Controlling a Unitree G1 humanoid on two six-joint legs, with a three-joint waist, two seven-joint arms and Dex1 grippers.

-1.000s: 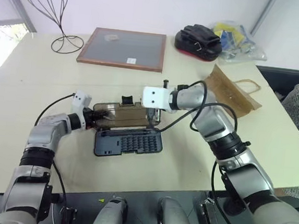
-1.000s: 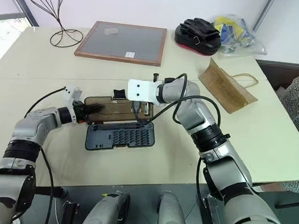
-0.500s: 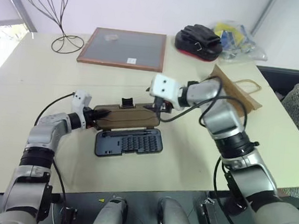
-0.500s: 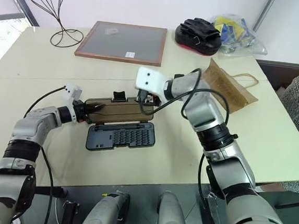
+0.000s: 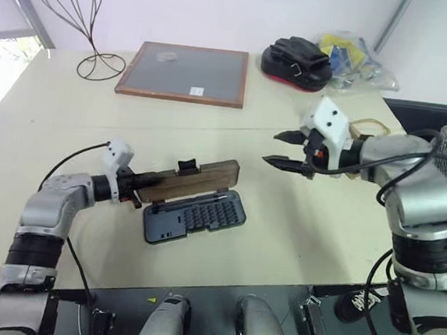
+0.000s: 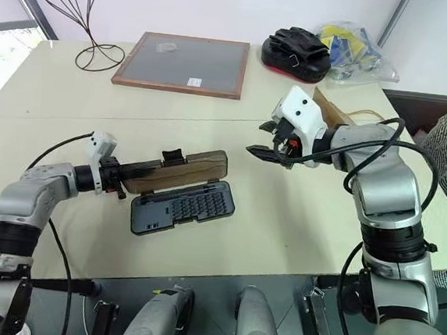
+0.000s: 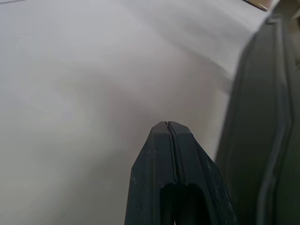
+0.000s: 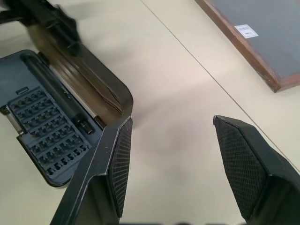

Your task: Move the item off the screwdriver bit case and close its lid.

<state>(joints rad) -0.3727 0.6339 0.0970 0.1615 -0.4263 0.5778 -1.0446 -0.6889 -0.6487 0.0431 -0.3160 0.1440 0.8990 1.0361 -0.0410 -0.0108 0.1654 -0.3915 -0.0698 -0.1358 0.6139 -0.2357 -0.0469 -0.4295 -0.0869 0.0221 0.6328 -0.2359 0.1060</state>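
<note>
Black fingers of the left tool [image 5: 137, 188] are shut on nothing, pressing against the left end of the smoky-brown lid [image 5: 193, 178], which stands raised on its hinge, tilted over the dark tray of the case [image 5: 196, 216] on the cream bench [image 5: 280, 235]. The bit rows lie uncovered. To the right, the right tool [image 5: 281, 149] hangs above the bench with its fingers spread wide, gripping nothing. Behind that arm, near the right edge, the kraft bag [image 6: 332, 113] lies flat, well apart from the case.
</note>
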